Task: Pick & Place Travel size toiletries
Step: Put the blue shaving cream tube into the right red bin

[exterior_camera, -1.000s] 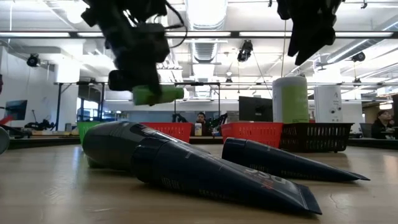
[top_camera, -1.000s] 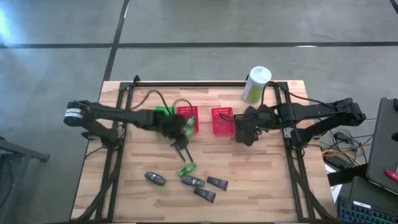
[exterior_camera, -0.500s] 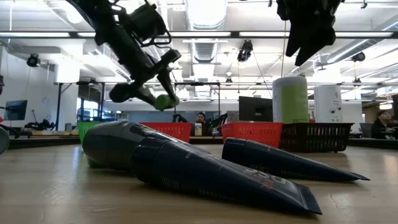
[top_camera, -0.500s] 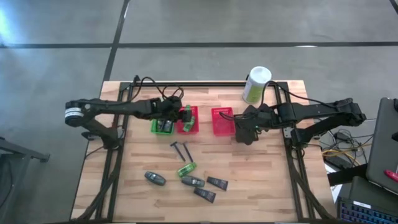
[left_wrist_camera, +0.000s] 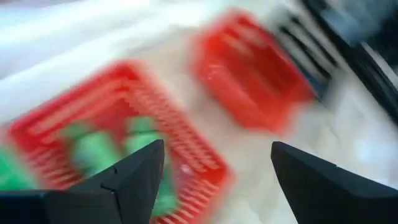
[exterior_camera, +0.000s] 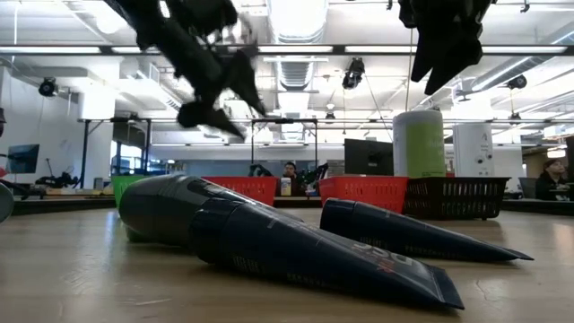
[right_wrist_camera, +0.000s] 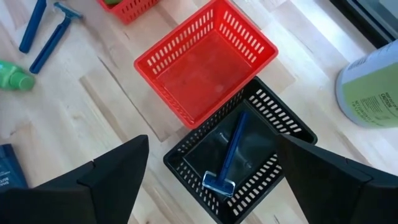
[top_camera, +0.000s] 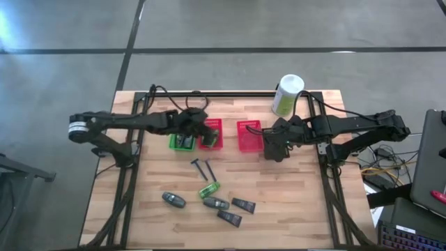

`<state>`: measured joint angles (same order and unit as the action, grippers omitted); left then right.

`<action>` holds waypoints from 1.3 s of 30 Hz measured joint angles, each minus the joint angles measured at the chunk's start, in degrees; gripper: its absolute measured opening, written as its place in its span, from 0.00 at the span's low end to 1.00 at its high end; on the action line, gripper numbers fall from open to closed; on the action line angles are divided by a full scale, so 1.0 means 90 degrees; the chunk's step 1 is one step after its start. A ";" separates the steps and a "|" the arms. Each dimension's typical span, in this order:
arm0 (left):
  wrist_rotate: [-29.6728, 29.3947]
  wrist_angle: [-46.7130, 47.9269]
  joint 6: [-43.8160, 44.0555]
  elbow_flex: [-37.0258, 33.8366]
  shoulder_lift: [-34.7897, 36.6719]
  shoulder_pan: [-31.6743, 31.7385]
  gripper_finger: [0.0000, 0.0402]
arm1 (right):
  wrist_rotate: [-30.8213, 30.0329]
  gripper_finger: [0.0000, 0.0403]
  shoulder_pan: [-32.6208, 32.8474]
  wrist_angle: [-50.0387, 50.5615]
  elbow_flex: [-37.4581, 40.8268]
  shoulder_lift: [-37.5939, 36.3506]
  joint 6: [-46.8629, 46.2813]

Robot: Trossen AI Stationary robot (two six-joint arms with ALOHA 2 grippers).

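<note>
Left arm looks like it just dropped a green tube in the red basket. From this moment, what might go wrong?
1. The left gripper, open, moves fast well above the red basket holding green tubes; dipping back down might catch its rim.
2. Two razors lie close to a green tube; grasping one may nudge the other.
3. The right gripper, open, waits over the black basket, perhaps crowding central reaches.

Open-plan lab/office space. Wooden table (top_camera: 300,195) on a metal frame sits on a bare concrete floor (top_camera: 223,28). Low view: strip lights (exterior_camera: 511,49) and exposed ceiling ducts (exterior_camera: 296,72), monitors (exterior_camera: 368,157) on desks, a person (exterior_camera: 289,172) seated behind. Cables (top_camera: 380,167) and laptop (top_camera: 428,160) beside the table.
</note>
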<state>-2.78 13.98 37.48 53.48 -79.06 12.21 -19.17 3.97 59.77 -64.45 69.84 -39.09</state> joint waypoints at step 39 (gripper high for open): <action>-0.0748 0.2271 -0.0497 0.0284 0.0014 -0.3921 0.74 | 0.1383 0.76 0.1945 -0.3438 0.0135 0.3229 0.0010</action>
<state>-9.51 34.42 33.01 56.03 -78.94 -23.08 -6.73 21.47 28.83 -63.23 98.90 -39.00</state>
